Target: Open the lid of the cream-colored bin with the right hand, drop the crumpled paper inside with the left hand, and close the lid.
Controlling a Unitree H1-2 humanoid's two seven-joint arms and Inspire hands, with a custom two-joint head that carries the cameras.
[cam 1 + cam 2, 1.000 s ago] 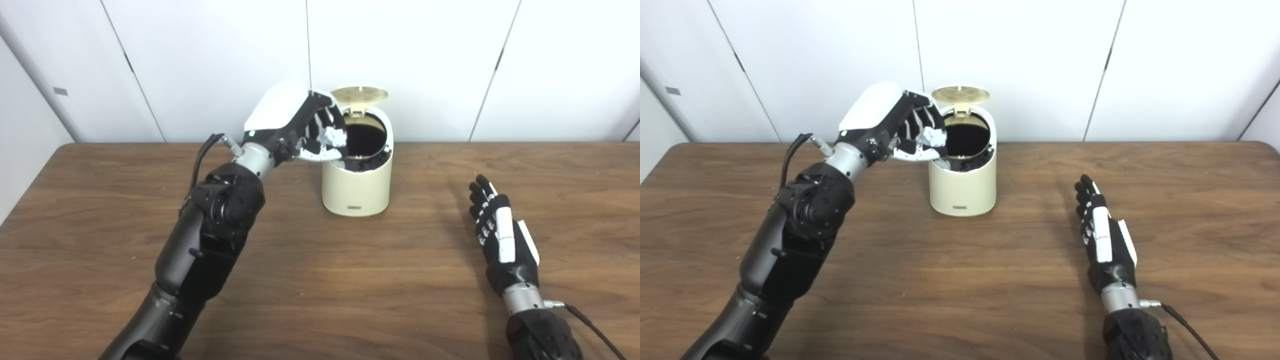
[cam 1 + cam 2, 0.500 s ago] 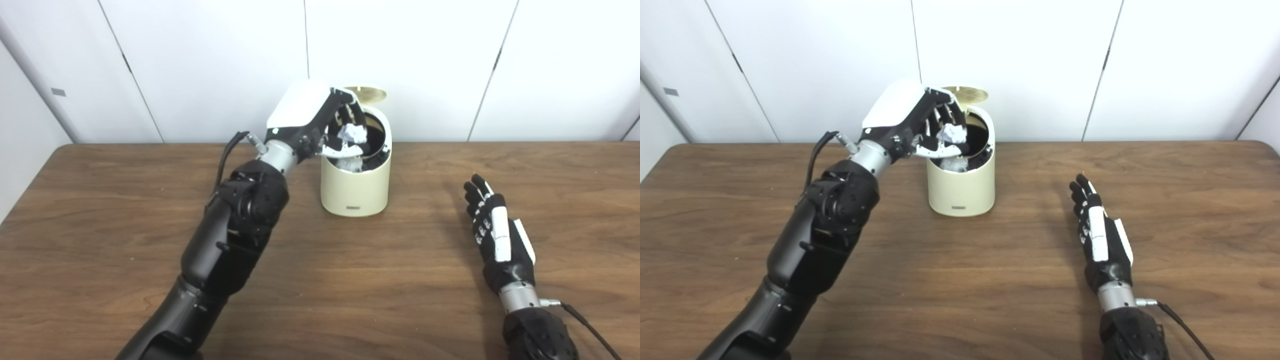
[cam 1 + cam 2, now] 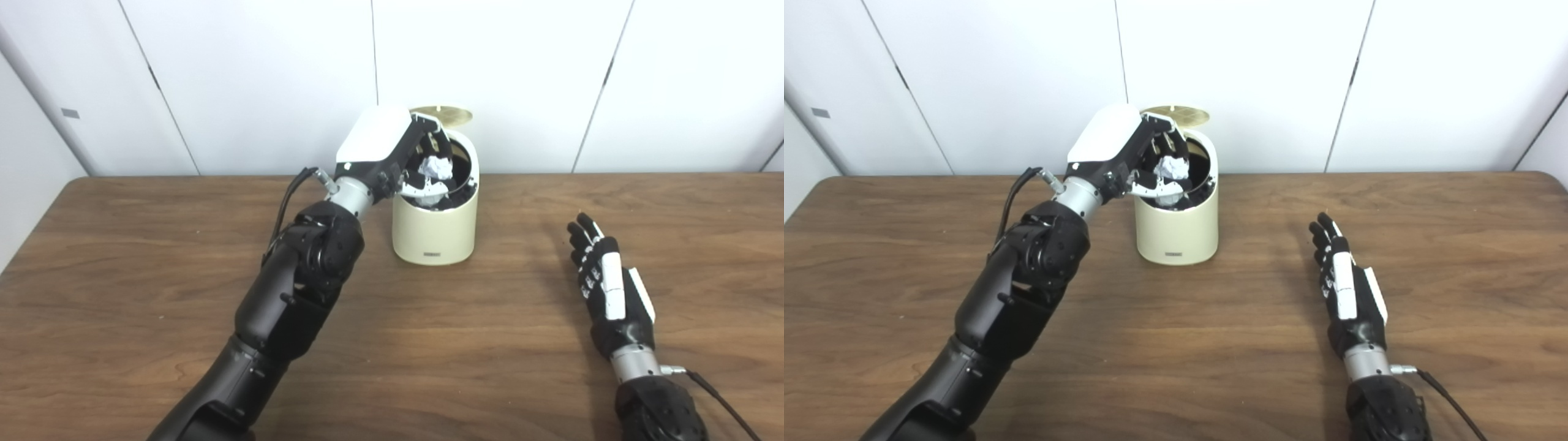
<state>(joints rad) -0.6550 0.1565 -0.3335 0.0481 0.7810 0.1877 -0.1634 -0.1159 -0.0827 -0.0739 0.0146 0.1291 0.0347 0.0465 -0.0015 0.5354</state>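
Observation:
The cream-colored bin (image 3: 436, 229) stands at the back middle of the table, its round lid (image 3: 445, 114) tipped up and open behind it. My left hand (image 3: 404, 153) is over the bin's open mouth, shut on the white crumpled paper (image 3: 435, 167). The paper sits above the dark opening, still between the fingers. It also shows in the right eye view (image 3: 1172, 166). My right hand (image 3: 603, 282) is held above the table to the right of the bin, open and empty, fingers straight and pointing away.
The brown wooden table (image 3: 429, 343) runs across the view, with a white panelled wall (image 3: 674, 86) close behind the bin. A cable (image 3: 716, 398) trails from my right wrist at the bottom right.
My left hand has moved right with the paper, from the bin's left rim to over its open mouth. The right hand has hardly moved.

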